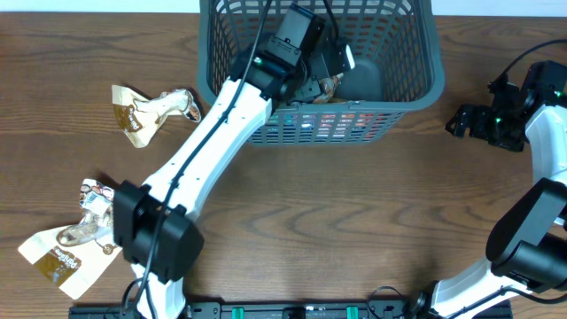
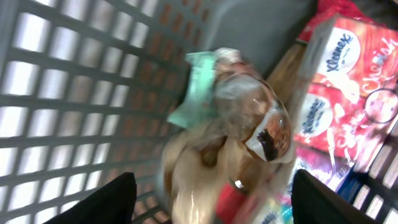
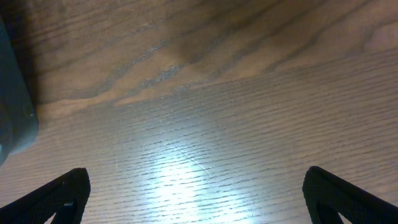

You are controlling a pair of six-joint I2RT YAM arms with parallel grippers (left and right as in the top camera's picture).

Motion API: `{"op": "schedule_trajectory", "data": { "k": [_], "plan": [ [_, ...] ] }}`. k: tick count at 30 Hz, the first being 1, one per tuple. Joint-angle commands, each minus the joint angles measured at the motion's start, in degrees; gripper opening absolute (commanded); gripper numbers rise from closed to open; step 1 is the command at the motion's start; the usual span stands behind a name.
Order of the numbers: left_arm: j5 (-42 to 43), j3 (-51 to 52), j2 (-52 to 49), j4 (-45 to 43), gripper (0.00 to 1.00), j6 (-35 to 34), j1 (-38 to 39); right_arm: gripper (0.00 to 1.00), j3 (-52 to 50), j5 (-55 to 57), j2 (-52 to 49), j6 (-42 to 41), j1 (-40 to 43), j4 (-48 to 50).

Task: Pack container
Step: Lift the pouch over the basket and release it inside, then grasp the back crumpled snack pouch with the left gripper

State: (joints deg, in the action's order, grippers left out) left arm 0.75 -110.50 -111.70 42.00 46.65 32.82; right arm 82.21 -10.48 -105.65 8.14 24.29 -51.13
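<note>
Left of the container (image 1: 431, 53), tan snack packets (image 1: 151, 111) lie on the worktop (image 1: 354, 221). The container stands at its far side. Inside it, the left hand (image 2: 214, 199) hangs released over a clear bag (image 2: 249, 124). Right of the container, the right hand (image 3: 196, 193) is spread, grasping nothing.

Both arms are white shells over chunky black joints; the left arm (image 1: 213, 128) carries a black cable (strung along its length); the right gripper (image 3: 196, 196) has matte-black fingers (image 3: 56, 199).
</note>
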Motion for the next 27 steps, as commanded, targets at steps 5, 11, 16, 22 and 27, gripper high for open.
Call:
{"op": "schedule_trajectory", "data": {
  "k": [5, 11, 16, 22, 27],
  "plan": [
    [-10.01, -0.76, 12.81, -0.50, 0.99, -0.74, -1.57, 0.99, -0.15, 0.15, 0.20, 1.36, -0.33, -0.02],
    [-13.49, -0.76, 20.63, 3.23, 0.99, -14.62, -12.59, 0.99, -0.15, 0.17, 0.20, 1.79, -0.33, -0.04],
    [-13.46, -0.76, 23.17, 12.24, 0.98, -28.57, -26.95, 0.99, -0.15, 0.15, 0.20, 1.79, -0.33, -0.07],
    [-5.64, -0.74, 20.81, 19.08, 0.99, -45.40, -39.60, 0.99, -0.15, 0.15, 0.20, 1.79, -0.33, -0.02],
    [-2.89, -0.74, 14.60, 19.34, 0.99, -31.76, -41.64, 0.99, -0.15, 0.15, 0.20, 1.79, -0.33, -0.02]
  ]
}}
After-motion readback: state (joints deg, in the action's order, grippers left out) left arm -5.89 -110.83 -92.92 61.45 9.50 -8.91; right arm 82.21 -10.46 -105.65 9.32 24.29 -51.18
